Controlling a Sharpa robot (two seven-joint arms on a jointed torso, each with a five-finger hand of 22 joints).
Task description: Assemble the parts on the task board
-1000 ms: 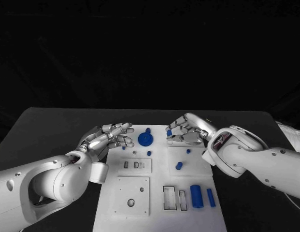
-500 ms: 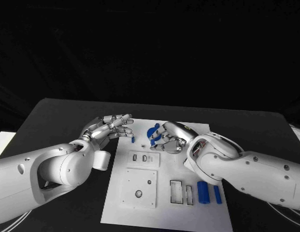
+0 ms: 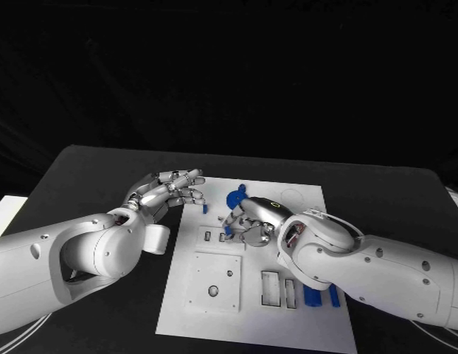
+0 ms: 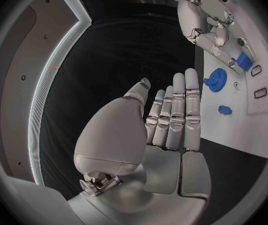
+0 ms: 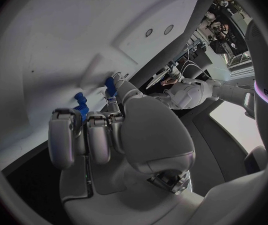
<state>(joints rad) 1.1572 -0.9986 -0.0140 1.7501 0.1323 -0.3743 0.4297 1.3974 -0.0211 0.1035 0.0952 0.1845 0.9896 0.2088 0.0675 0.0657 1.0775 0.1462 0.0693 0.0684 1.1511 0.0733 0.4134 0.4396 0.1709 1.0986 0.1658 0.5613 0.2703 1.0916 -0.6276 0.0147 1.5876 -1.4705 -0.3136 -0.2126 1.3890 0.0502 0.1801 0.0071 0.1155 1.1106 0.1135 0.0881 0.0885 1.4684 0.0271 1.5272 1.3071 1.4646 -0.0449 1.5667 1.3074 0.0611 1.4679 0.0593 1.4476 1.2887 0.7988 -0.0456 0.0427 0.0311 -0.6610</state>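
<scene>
While your left hand (image 3: pixel 170 193) hovered at the left edge of the task board (image 3: pixel 293 193), its fingers were straight and close together and it held nothing, so you could have left it parked there, clear of the work. Just right of it, a small blue part (image 3: pixel 206 209) sat alone on the board, and beyond that a blue gear (image 3: pixel 234 198) lay near the far end. Your right hand (image 3: pixel 252 219) was curled down over the middle of the board with a blue piece (image 5: pixel 81 106) caught between its fingertips, beside the small slots (image 3: pixel 216 237). Judging from that, the step was seating this piece. You would have done well to bring it down squarely over its opening, press gently, and release only once it sat flush; a tilted entry looked likely to jam. Farther right and nearer you, two blue bars (image 3: pixel 322 296) waited beside the empty rectangular pockets (image 3: pixel 279 289), partly hidden by your right arm.
</scene>
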